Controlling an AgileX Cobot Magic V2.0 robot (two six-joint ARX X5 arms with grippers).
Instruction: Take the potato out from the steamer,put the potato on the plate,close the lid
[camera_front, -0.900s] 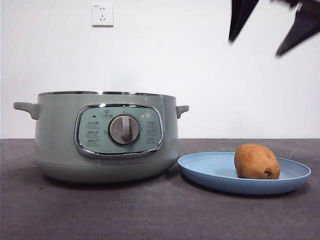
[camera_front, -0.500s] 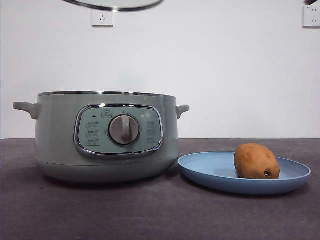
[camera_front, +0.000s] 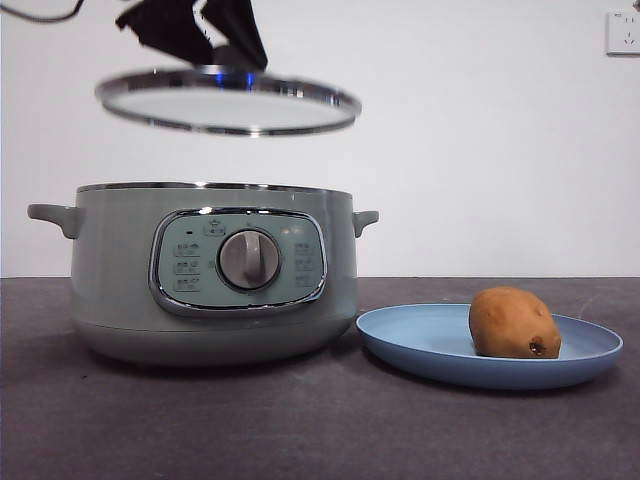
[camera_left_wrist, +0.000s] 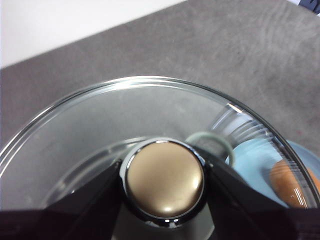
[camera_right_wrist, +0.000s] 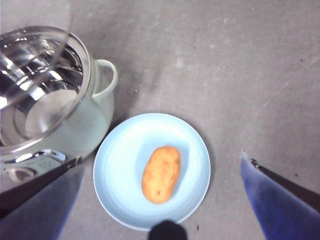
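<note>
Hanging above the open steamer, the lid is clamped at its knob by left gripper jaws. Potato already on plate, at steamer's 3 o'clock on desk. Right gripper jaws apart, empty, above plate. Left: closing the lid.
</note>
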